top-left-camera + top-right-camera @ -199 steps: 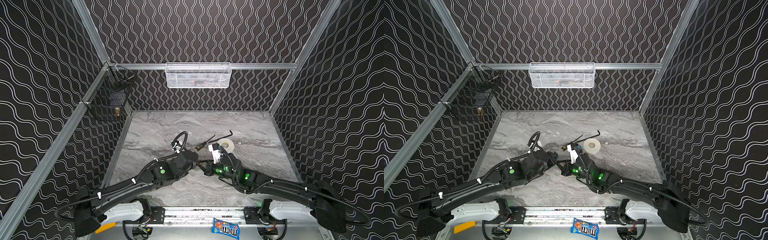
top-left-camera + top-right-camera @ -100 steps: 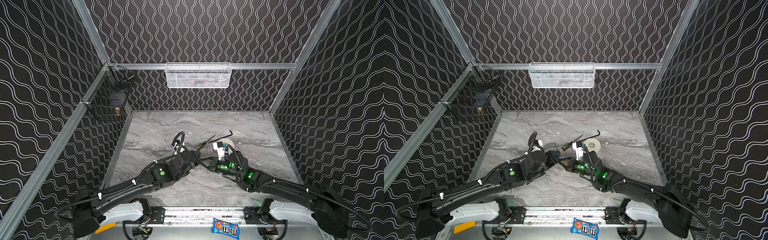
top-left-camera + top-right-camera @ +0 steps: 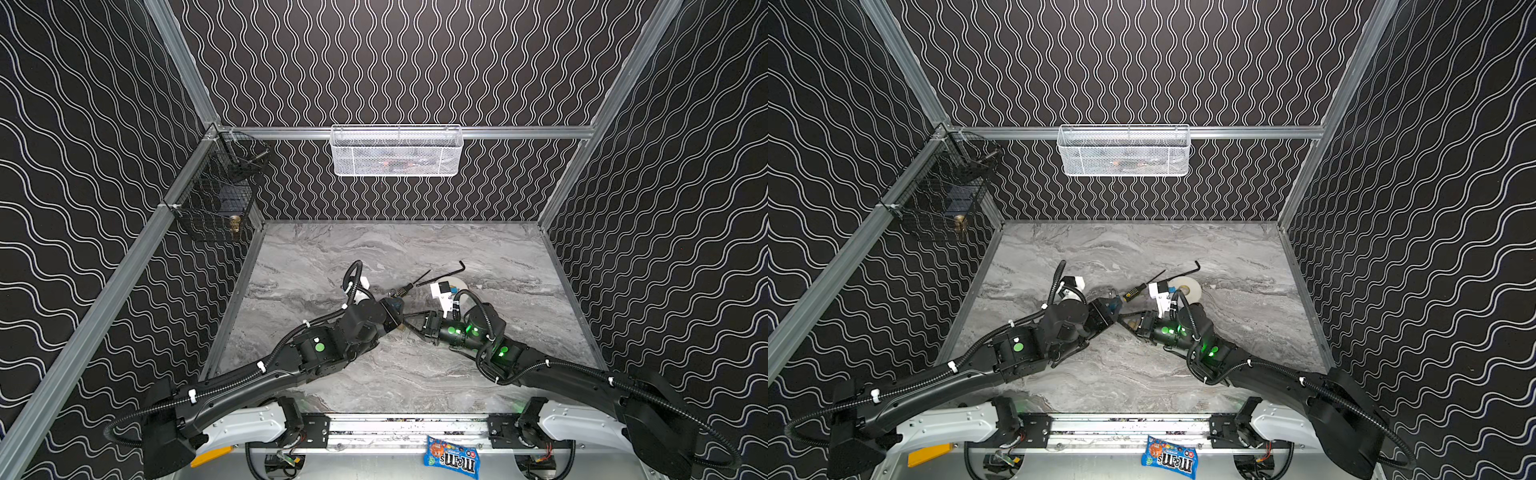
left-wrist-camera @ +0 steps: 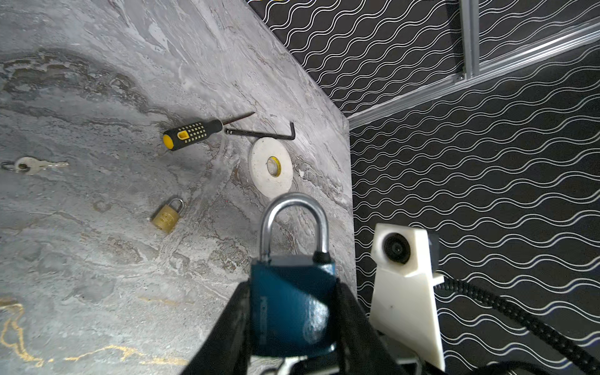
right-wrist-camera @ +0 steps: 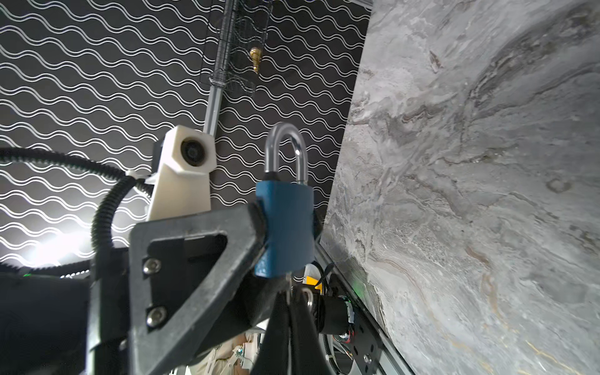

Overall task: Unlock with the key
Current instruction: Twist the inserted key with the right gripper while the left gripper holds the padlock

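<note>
Padlock work, held clear above the marble table (image 4: 97,276): the left gripper (image 4: 292,289) has its jaws part-way apart, clamped on the body of the blue padlock (image 5: 285,227), with the shackle pointing away from the wrist. The right gripper (image 5: 289,311) is pinched fully closed on the key (image 5: 287,287), whose blade meets the padlock's underside. Whether it sits inside the keyway I can't quite make out. Down on the table lie a brass padlock (image 4: 167,217), a second key (image 4: 35,165) on a ring, a screwdriver (image 4: 191,134), a hex key (image 4: 259,132) and a white disc (image 4: 271,167).
</note>
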`<state>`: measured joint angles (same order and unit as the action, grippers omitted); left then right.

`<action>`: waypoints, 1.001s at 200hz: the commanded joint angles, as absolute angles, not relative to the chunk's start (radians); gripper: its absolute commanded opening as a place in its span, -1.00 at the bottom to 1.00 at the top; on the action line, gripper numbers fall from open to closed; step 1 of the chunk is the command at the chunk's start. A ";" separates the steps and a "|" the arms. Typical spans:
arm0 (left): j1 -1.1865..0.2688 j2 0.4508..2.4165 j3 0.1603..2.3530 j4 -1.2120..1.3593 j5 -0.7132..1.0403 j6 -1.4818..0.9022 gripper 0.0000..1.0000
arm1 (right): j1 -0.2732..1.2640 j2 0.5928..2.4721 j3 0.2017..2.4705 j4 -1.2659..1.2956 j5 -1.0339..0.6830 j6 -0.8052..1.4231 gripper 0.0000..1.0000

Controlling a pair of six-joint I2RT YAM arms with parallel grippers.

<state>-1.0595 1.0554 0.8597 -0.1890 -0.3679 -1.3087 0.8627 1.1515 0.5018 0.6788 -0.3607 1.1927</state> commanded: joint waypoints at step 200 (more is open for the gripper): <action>-1.076 1.020 0.857 -0.040 -0.166 -1.369 -1.00 | 0.865 1.134 0.463 0.864 -0.350 1.257 -1.00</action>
